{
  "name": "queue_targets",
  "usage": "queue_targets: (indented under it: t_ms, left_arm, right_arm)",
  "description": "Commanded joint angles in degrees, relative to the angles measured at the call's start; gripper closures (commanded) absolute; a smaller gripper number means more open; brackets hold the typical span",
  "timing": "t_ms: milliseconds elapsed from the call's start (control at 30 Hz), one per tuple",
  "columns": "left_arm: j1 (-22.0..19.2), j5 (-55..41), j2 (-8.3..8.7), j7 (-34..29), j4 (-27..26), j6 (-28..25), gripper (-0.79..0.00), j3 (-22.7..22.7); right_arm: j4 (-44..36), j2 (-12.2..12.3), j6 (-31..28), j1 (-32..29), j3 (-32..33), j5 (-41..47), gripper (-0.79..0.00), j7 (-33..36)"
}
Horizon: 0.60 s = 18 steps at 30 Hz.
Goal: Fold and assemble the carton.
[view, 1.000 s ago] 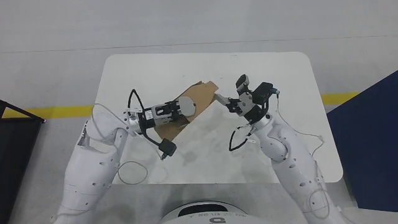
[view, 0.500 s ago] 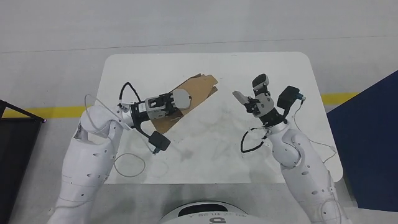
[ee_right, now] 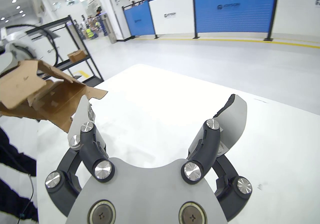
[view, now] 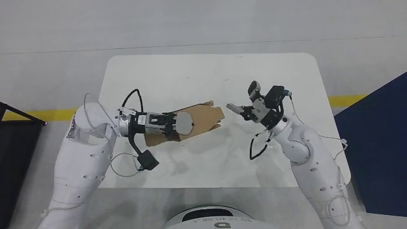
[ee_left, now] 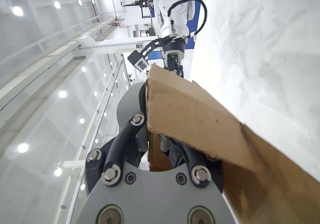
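Left gripper (view: 180, 123) nearest the robot, fingers clamped on one end of the carton (view: 202, 116) (brown, partly folded, flaps loose). Carton is held tilted over the bench (view: 191, 70). Right gripper (ee_right: 160, 102) is just beside the carton's free end, fingers spread wide, holding nothing.

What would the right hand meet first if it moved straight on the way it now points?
Ahead of the open right hand lies mostly the white table top. The brown cardboard carton, in the left hand, sits beside one finger, which might graze its flap; depth is unclear.
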Motion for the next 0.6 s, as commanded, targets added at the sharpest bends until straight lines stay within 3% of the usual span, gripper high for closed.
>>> queue_targets:
  t_ms: [0,200,567]
  left_arm:
    - [-0.58,-0.11,0.18,0.19,0.86,0.26,0.0,0.38]
    - [-3.35,-1.35,0.41,-3.8,5.77,1.97,0.0,1.47]
    - [-7.49,-1.41,0.9,-6.03,11.7,4.44,0.0,4.76]
  right_arm:
    - [0.07,0.01,-1.78,0.45,-1.11,0.61,-0.785,1.03]
    - [0.54,0.15,-8.04,2.26,-4.87,2.15,-0.785,4.95]
    - [-0.43,0.63,-12.74,4.93,-8.7,3.58,-0.785,11.06]
